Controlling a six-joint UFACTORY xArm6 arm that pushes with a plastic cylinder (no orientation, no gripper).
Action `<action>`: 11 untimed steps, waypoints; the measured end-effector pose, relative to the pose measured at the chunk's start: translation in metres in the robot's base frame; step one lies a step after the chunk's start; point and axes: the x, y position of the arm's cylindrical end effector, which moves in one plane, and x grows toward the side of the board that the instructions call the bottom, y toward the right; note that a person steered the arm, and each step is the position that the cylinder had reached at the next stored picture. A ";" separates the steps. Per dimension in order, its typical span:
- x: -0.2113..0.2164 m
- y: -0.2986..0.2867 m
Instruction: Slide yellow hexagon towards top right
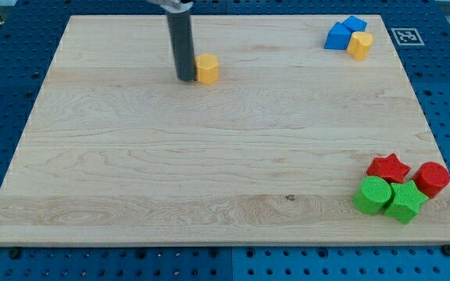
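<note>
A yellow hexagon block (207,69) sits on the wooden board (209,156) near the view's top, left of centre. My tip (186,77) stands right against the hexagon's left side, touching or nearly touching it. The dark rod rises from there out of the view's top.
At the view's top right, two blue blocks (344,33) sit with a second yellow block (359,44) against them. At the bottom right a red star (387,167), a red cylinder (432,179), a green cylinder (373,194) and a green star (406,201) cluster together.
</note>
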 end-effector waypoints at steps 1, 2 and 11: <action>-0.020 0.040; -0.043 0.081; 0.052 0.202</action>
